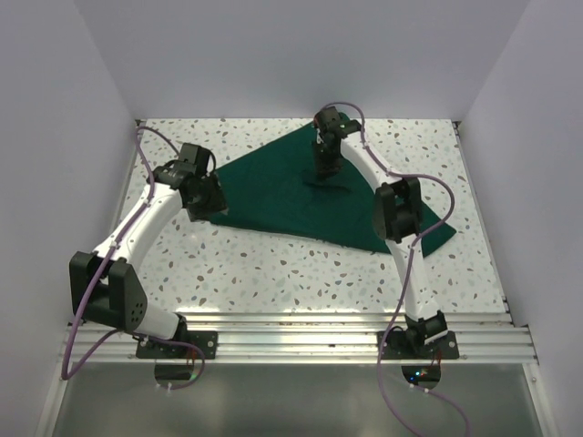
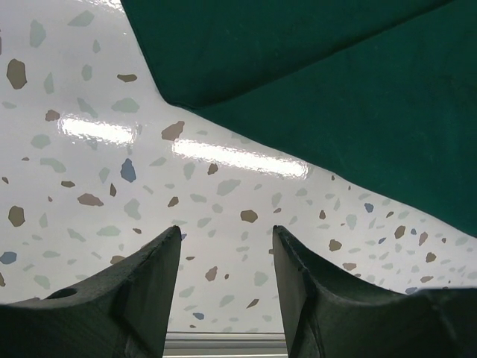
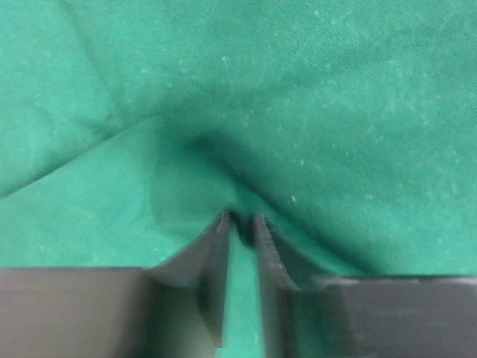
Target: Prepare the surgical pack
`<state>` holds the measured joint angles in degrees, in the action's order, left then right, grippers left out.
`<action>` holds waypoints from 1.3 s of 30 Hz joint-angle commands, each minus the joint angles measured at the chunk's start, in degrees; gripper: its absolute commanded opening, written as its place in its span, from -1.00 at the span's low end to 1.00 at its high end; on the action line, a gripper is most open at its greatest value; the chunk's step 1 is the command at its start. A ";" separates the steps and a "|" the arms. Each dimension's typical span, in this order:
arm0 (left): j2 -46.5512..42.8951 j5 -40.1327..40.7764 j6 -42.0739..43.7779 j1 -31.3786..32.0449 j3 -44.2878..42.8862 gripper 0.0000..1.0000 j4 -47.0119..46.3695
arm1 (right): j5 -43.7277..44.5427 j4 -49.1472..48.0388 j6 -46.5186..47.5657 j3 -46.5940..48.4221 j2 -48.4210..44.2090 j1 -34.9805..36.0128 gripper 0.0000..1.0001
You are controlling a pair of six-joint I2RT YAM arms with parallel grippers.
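1. Left hand (image 2: pixel 226 235): fingers apart, nothing between them, over the bare speckled counter (image 2: pixel 89 149), just beside the surgical pack (image 2: pixel 335 97).
2. Right hand (image 3: pixel 240 220): fingers nearly together, opening just above the cloth (mid-sheet).
3. Pack spread across the counter's far half.

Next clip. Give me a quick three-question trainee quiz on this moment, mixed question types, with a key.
1. True or false: the left gripper holds the surgical pack.
2. The right gripper has its tips: A) over bare table; B) pinching a pucker of the pack; C) raised clear of it.
3. In one word: is the pack spread or bundled?
Key: 1 false, it stands open over the table. 2 C. 3 spread.
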<state>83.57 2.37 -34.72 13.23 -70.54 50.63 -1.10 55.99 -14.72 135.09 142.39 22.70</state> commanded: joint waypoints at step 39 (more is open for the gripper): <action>9.68 -7.46 0.00 -0.49 -3.28 -0.22 -7.21 | -2.85 -7.29 3.63 -0.26 -1.85 -2.48 0.41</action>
<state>93.65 -3.90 -34.85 13.13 -73.93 45.84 -5.91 50.00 -15.11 131.83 141.93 20.53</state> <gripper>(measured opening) 0.390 0.694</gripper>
